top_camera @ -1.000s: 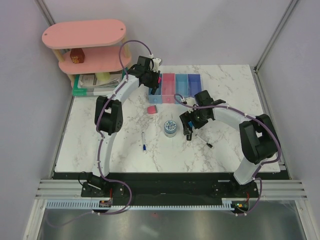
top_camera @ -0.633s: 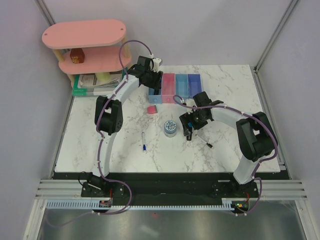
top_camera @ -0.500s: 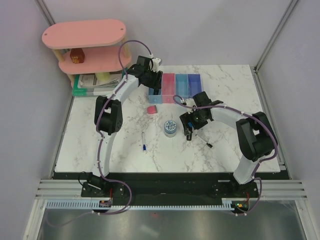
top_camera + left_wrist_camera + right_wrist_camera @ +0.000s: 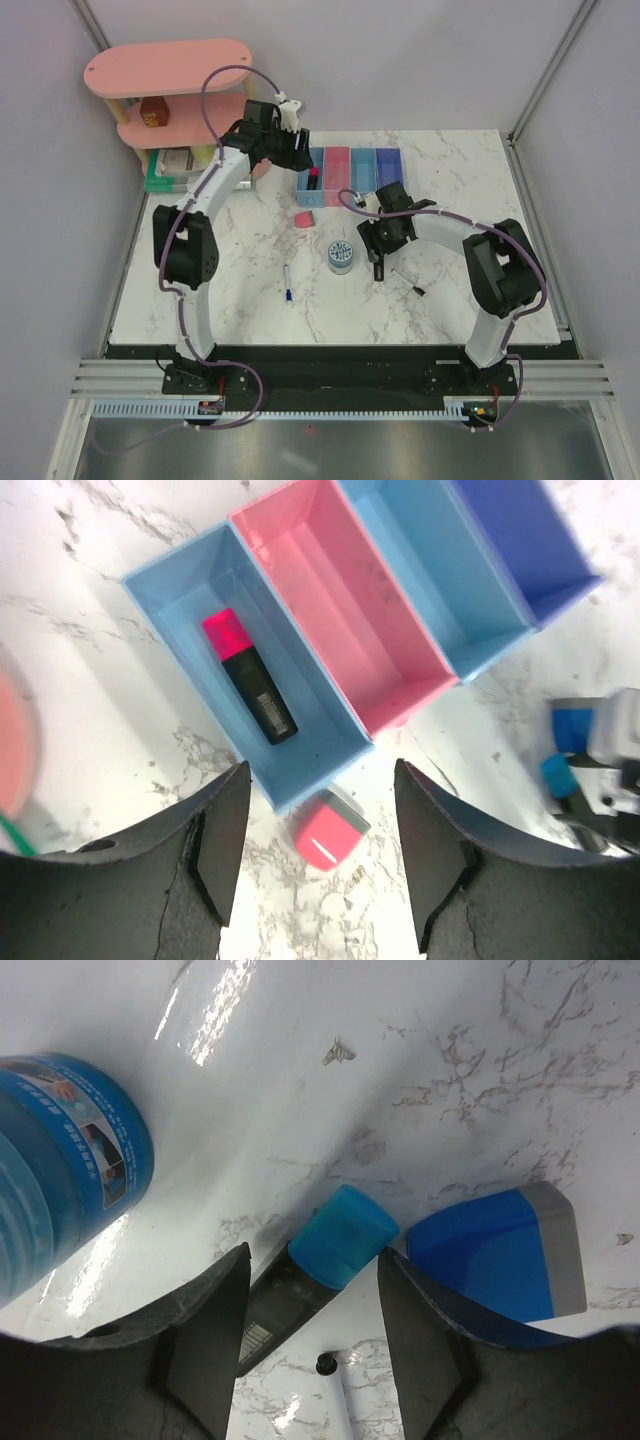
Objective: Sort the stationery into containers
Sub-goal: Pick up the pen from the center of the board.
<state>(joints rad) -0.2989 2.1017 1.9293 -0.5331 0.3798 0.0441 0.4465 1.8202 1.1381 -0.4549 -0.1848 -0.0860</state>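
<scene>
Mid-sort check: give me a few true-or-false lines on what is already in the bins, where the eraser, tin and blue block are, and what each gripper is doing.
1. A pink-capped marker lies in the end light blue bin. True.
2. The pink eraser is in the pink bin. False: that bin is empty, and the eraser lies on the table just outside the end light blue bin.
3. The left gripper is open and holds nothing. True.
4. The right gripper straddles the round tin. False: its fingers straddle a blue-capped marker; the tin stands off to one side.
5. The blue block sits in the darker blue bin. False: it lies on the table beside the blue-capped marker.
</scene>
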